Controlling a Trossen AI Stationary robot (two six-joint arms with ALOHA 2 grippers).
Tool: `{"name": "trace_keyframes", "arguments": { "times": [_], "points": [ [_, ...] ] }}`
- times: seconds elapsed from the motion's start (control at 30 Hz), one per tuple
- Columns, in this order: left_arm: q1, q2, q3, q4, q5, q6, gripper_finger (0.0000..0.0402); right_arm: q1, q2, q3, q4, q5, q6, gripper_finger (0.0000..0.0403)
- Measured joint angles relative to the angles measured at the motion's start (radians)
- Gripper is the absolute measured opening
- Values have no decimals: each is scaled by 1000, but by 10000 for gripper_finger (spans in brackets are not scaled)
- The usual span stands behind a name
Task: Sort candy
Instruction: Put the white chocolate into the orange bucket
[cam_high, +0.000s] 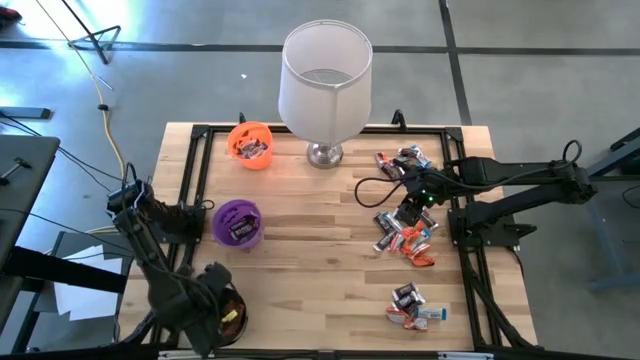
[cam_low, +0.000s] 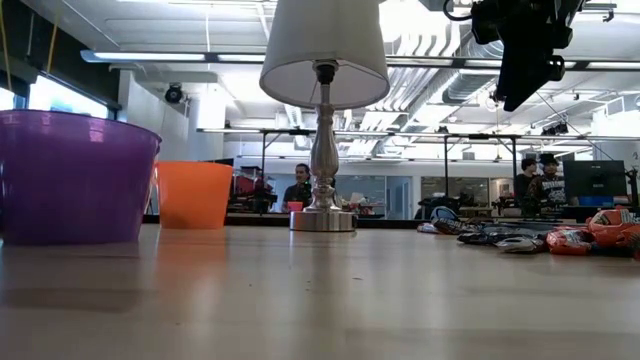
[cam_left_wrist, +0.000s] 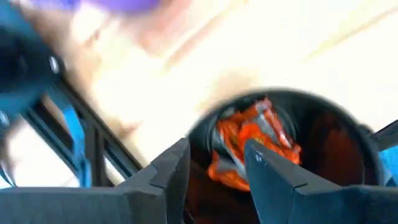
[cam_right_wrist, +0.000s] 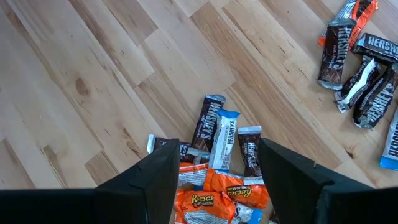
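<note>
Two arms work over your wooden table (cam_high: 300, 250), and a white-shaded lamp (cam_high: 325, 85) stands at its far edge, the biggest thing on it. Left of the lamp sits an orange cup (cam_high: 251, 145) with sweets inside, and nearer the left arm a purple cup (cam_high: 238, 222) holds dark wrappers. A black cup (cam_left_wrist: 323, 134) sits at the near left corner, and the left wrist view shows orange-red sweets (cam_left_wrist: 252, 140) lying in it.

Your left pincer (cam_left_wrist: 217, 158) hangs just above that black cup with its fingers spread and nothing between them.

Your right pincer (cam_right_wrist: 217, 165) hovers above the middle pile of candy (cam_right_wrist: 224, 168) on the right side of the table, fingers half open and touching nothing. Under it you see dark brown bars (cam_right_wrist: 208, 121), a silver-white-blue bar (cam_right_wrist: 224, 140) between them, and orange-red packs (cam_right_wrist: 214, 196) closest to the fingers.

The rest of the candy lies loose on the right half of the table: a small group (cam_high: 405, 160) beside the lamp base, and another small group (cam_high: 412, 305) near the front edge, well apart from the middle pile.

In the low view you can make out people (cam_low: 535, 180) in the room behind the table.
</note>
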Motion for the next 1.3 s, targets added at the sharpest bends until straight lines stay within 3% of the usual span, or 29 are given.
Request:
{"name": "trace_keyframes", "arguments": {
  "times": [0.27, 0.43, 0.67, 0.93, 1.13, 1.3],
  "points": [
    [111, -127, -33, -65, -48, 187, 136, 0, 0, 0, 0, 0, 0, 211],
    [179, -291, -77, -68, -56, 212, 136, 0, 0, 0, 0, 0, 0, 211],
    [198, -448, -77, -57, -170, 231, 136, 0, 0, 0, 0, 0, 0, 211],
    [204, -390, -144, 100, -201, 374, 135, 0, 0, 0, 0, 0, 0, 211],
    [215, -287, -232, 336, -203, 682, 135, 0, 0, 0, 0, 0, 0, 211],
    [267, -180, -234, 533, -211, 966, 135, 0, 0, 0, 0, 0, 0, 211]
  ]
}}
